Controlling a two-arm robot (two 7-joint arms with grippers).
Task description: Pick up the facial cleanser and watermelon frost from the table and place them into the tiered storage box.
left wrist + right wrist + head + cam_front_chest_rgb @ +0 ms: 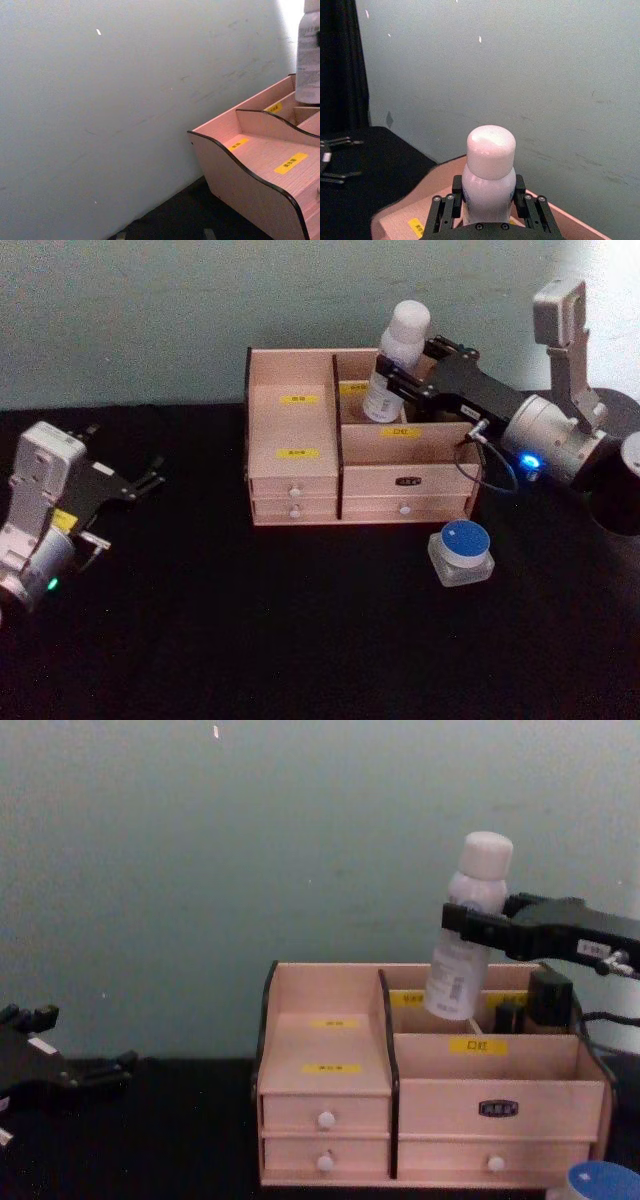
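Head view: right gripper (388,373) clamped on the facial cleanser (402,340) at the tiered storage box (290,352).
Nearest on the black table (250,630), the watermelon frost (461,552), a small blue-lidded jar, stands just before the box's right front corner, apart from it. The left gripper (150,483) is at the table's left, well away from the box, fingers spread with nothing between them. Farther back, the right gripper reaches in from the right and pinches the white bottle around its middle. The bottle leans, cap up, with its lower end still above the rear compartments of the box's right half.
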